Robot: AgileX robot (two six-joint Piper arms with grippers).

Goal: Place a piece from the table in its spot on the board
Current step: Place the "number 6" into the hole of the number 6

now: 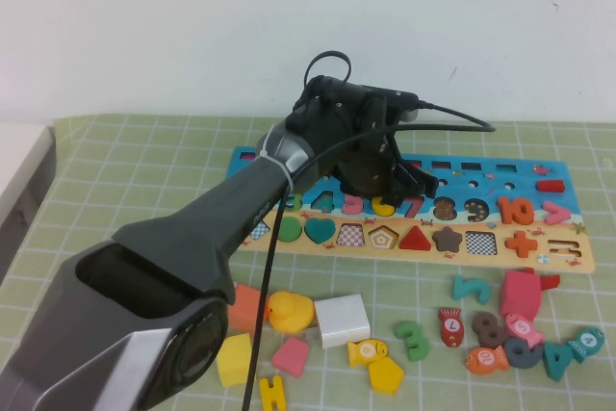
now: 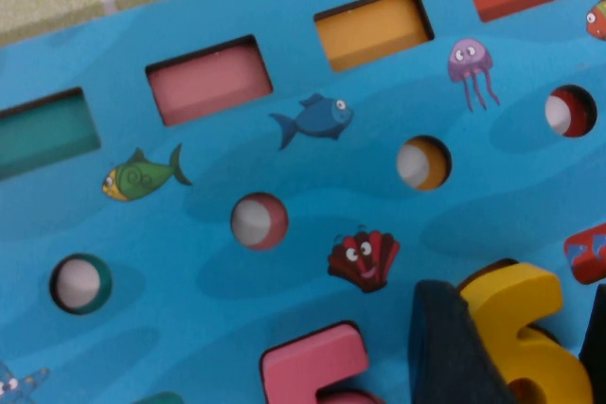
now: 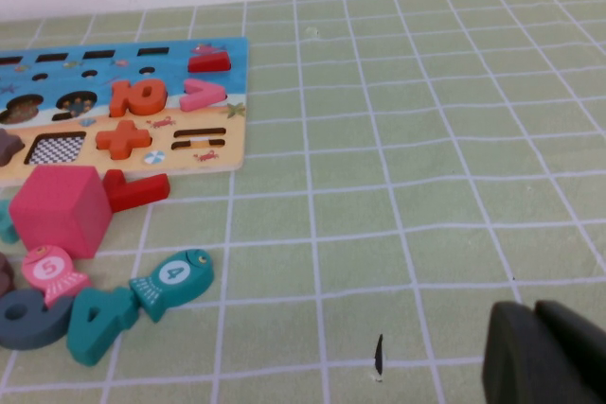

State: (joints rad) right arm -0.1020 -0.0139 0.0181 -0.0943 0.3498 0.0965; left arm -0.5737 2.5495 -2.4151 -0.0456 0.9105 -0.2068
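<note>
Light green gridded table (image 1: 115, 156) below a white wall, long puzzle board (image 1: 563, 255) lying toward the far edge. Left gripper (image 2: 511, 357) over the board's blue digit row, dark fingers (image 2: 440, 347) pinching the yellow numeral 6 (image 2: 521, 324), just beside the pink 5 (image 2: 317, 361). Seemingly at the seating stage: best lowered level, squared to the recess, released only once flush. Right gripper (image 3: 544, 357) low over bare mat near the right edge, fingers pressed together, holding nothing. Loose pieces scattered along the near edge.
</note>
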